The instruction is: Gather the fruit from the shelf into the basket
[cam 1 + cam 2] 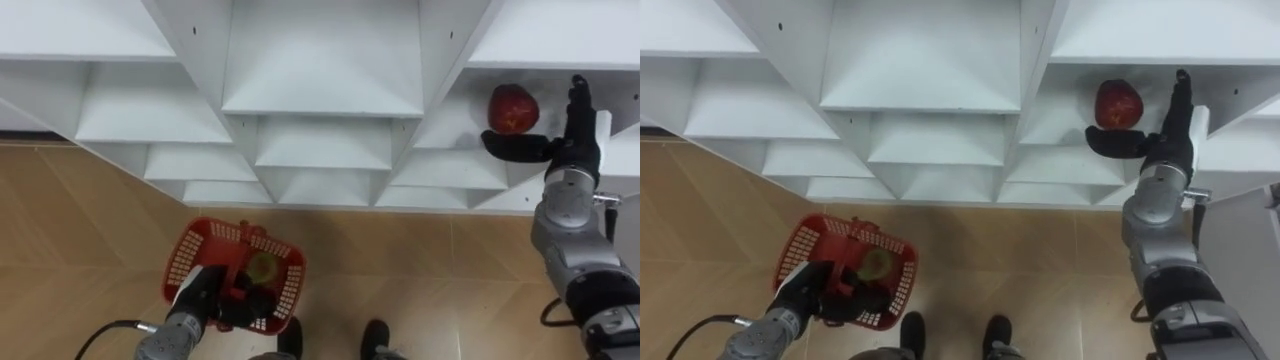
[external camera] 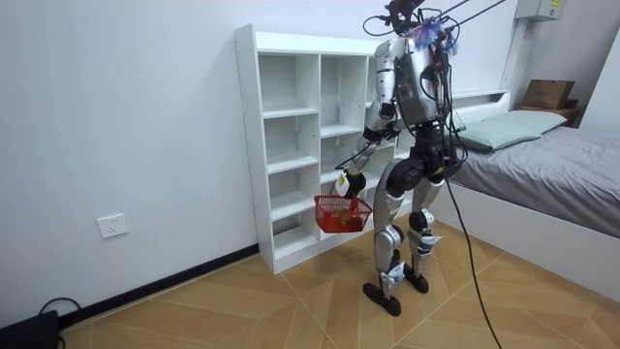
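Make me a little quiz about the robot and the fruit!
1. What does the left robot hand hold? A: the basket. B: a cup. C: nothing.
2. True or false: the basket is empty.
3. Fill in the gap: the right robot hand, fingers straight, is beside the red fruit on the ___.

Key: 1 A. 2 false, a greenish fruit lies in it. 3 shelf.
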Tool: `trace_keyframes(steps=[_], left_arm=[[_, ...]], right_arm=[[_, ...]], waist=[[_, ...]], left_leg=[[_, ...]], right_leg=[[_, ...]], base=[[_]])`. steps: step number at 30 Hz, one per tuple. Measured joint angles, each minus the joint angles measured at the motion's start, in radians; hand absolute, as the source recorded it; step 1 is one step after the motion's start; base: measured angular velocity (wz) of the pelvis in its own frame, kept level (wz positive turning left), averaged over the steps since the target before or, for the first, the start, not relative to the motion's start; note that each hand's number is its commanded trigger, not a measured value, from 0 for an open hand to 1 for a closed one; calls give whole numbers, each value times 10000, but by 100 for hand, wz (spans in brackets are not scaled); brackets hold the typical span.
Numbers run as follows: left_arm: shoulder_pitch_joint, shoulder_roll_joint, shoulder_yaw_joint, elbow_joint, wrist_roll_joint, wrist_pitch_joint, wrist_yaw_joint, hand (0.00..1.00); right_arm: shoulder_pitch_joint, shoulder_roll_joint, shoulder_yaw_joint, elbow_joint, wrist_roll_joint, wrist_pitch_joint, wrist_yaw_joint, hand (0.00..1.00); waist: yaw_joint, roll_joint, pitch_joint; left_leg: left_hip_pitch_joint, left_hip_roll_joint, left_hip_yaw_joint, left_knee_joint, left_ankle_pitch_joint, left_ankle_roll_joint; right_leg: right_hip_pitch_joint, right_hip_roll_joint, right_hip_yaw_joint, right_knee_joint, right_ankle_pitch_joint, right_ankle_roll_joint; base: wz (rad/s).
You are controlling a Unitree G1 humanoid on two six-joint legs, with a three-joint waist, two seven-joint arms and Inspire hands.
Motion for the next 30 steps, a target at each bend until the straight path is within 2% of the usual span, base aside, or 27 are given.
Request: trace_keyframes(steps=[30], left_arm=[[29,-1,-3,165,0,3,-21,100]], right_arm=[[-2,0,-2,-24,-25,37,702,0]], waist=[[-29,-31,-18]], left_leg=[[106,-7,100,28,45,13]], right_leg=[[-3,-16,167,150,9,-13]], base=[[0]])
